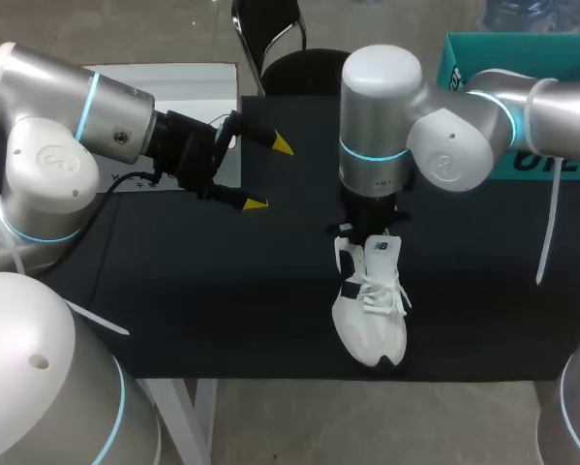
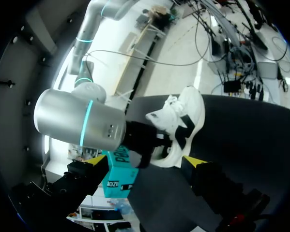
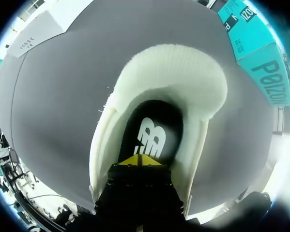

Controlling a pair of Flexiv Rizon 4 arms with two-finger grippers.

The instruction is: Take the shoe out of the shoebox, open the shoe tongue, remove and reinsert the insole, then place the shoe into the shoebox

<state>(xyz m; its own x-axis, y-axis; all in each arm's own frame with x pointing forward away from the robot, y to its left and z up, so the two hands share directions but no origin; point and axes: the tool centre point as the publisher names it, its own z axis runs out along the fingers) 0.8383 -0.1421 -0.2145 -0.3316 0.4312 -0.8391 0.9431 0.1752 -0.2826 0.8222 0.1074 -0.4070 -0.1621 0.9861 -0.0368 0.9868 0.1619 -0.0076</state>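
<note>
A white sneaker (image 1: 369,302) with white laces lies on the black table, toe toward the front edge. My right gripper (image 3: 142,160) is shut, its yellow tips pressed together inside the shoe's opening (image 3: 154,130), just over the black insole (image 3: 152,137). In the head view the right wrist (image 1: 372,208) stands straight above the heel and the shoe hides the fingers. My left gripper (image 1: 269,174) hangs open in the air left of the shoe, holding nothing. From the left wrist, the sneaker (image 2: 183,113) is ahead of the open left gripper (image 2: 145,162). The teal shoebox (image 1: 522,107) stands at the back right.
A white flat panel (image 1: 173,87) lies at the back left on the black table (image 1: 222,300). The table's front edge runs just past the shoe's toe. In the left wrist view the teal box (image 2: 116,175) shows behind my right arm (image 2: 79,121).
</note>
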